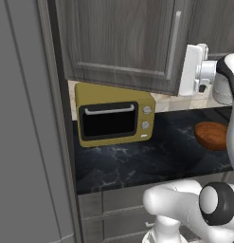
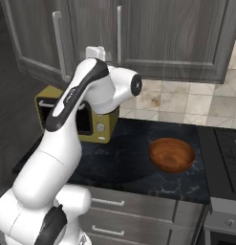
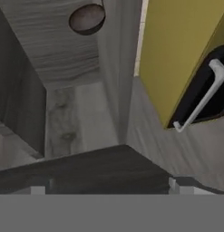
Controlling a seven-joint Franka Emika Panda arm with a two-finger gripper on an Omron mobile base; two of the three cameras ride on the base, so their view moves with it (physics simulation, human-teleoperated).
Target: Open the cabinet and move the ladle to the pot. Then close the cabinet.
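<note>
Up beside the cabinet [image 1: 121, 40], near its long silver handle [image 1: 174, 45], I have the gripper [image 1: 192, 71] with its fingers spread wide; whether they touch the door edge I can't tell. The door looks partly open in my base views. Below stands a yellow toaster oven [image 1: 113, 118] on the dark marble tabletop [image 1: 137, 163], with a reddish-brown wooden bowl [image 2: 171, 154] well to its right. In the hand view a dark round shape [image 3: 87, 19] hangs near the top, too blurred for me to name. The stove [image 2: 224, 143] is cut off at the frame edge.
</note>
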